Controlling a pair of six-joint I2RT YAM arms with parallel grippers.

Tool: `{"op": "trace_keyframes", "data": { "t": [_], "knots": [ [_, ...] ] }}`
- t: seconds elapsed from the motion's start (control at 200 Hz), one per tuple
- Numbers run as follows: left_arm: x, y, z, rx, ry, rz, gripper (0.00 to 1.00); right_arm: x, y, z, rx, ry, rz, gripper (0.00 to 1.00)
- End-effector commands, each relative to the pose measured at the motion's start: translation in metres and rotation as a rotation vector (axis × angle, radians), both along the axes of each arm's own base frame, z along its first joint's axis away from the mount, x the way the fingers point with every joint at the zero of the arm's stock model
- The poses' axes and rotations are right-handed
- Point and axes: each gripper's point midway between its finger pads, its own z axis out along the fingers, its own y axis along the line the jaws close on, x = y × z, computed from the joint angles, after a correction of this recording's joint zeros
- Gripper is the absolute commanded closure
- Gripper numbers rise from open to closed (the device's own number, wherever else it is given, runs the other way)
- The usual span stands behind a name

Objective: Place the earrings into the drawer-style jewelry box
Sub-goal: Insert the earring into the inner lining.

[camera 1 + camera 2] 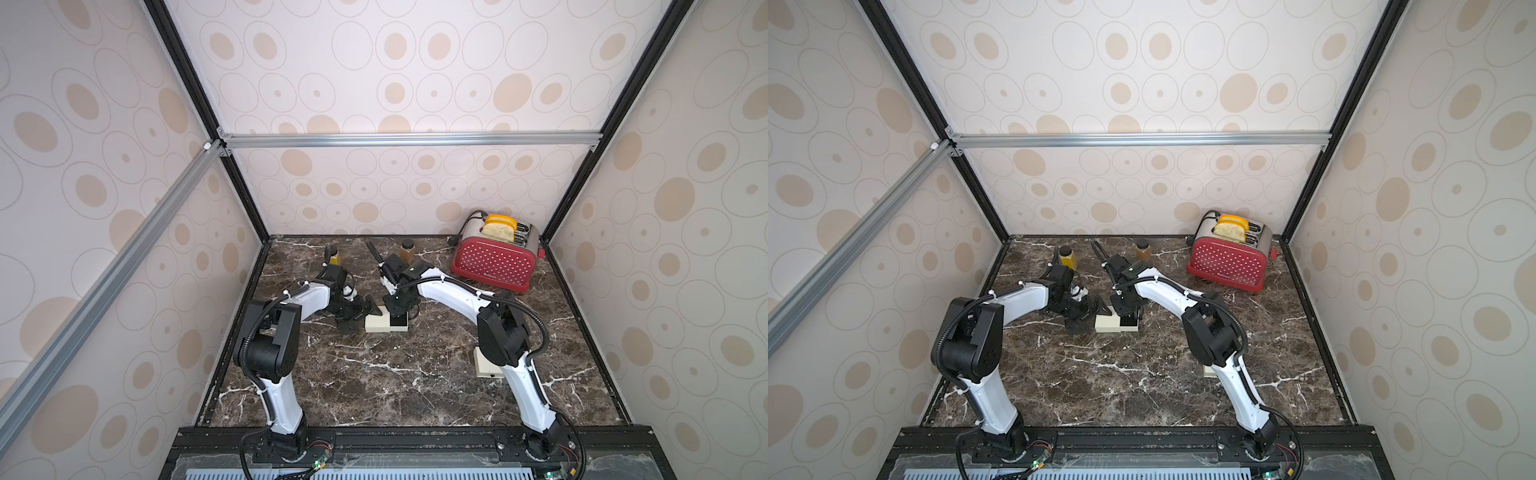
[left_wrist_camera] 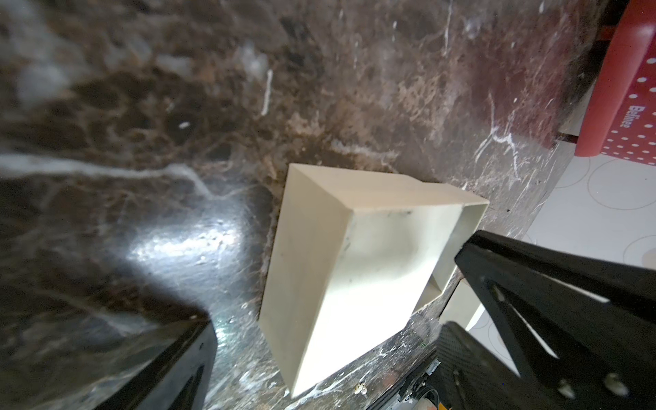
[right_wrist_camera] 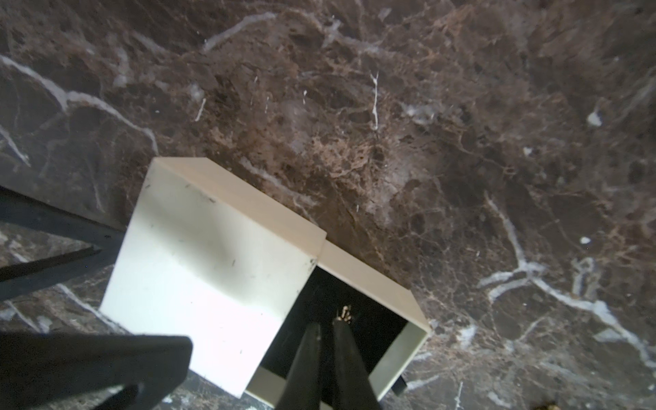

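R gripper (image 3: 326,324) jaws slightly apart, directly above pulled-out black-lined drawer (image 3: 369,280) of cream jewelry box (image 3: 213,255); small gold earring (image 3: 343,314) at its tips, within drawer walls. L gripper (image 2: 332,282) wide open beside box

L arm (image 1: 307,297) reaches fwd w/ elbow raised, L gripper (image 1: 357,316) low, jaws spread wide. R arm (image 1: 449,297) reaches fwd & inward, wrist bent down, R gripper (image 3: 324,328) pointing down, jaws just a crack apart. Grippers sit close, not touching.
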Motion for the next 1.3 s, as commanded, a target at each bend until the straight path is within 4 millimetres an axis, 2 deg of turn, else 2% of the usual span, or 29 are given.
{"op": "trace_keyframes", "data": {
  "t": [0.0, 1.297],
  "knots": [
    [-0.007, -0.002, -0.006, 0.009, 0.018, -0.021, 0.01, -0.002, -0.008, -0.002, -0.019, 0.014, -0.006, 0.84],
    [-0.01, -0.004, -0.005, 0.01, 0.016, -0.031, 0.01, -0.004, -0.009, -0.026, -0.042, 0.055, -0.01, 0.86]
  ]
}}
